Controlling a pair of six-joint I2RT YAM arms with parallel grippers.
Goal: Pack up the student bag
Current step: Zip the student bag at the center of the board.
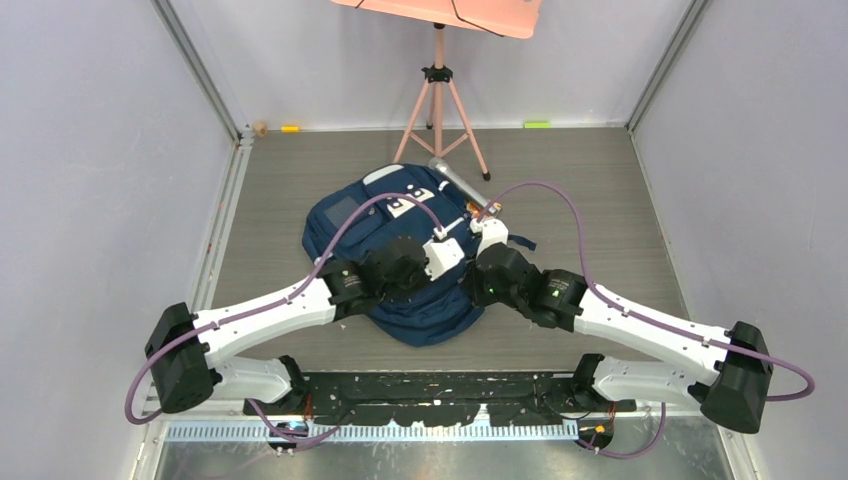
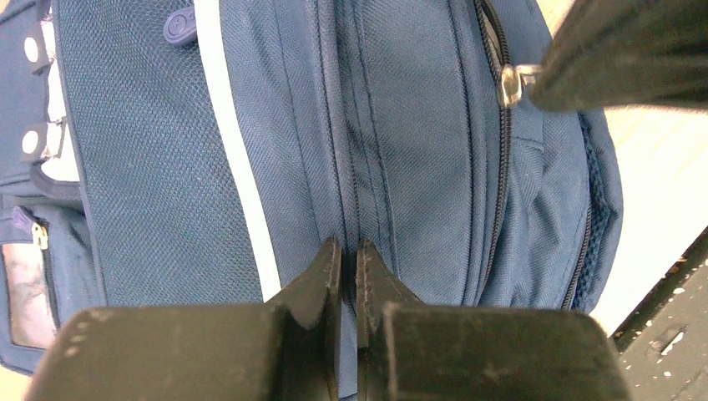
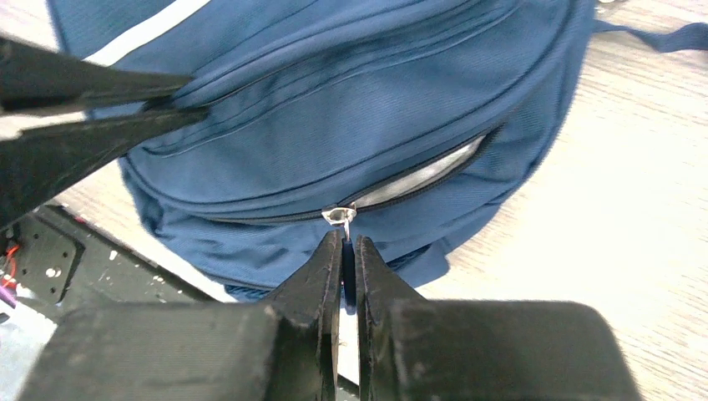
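Note:
The student bag, navy with a white stripe, lies flat on the floor between both arms. My left gripper is shut, pinching a ridge of the bag's fabric beside a seam. My right gripper is shut on the dark pull tab hanging from the silver zip slider. To the right of the slider the zip gapes a little and shows light grey lining. In the right wrist view the left gripper's fingers reach in from the left onto the bag's upper panel.
A silver cylinder lies at the bag's far right edge. A pink tripod holding a pink board stands behind. Small yellow and green items lie by the back wall. The black base plate runs along the near edge.

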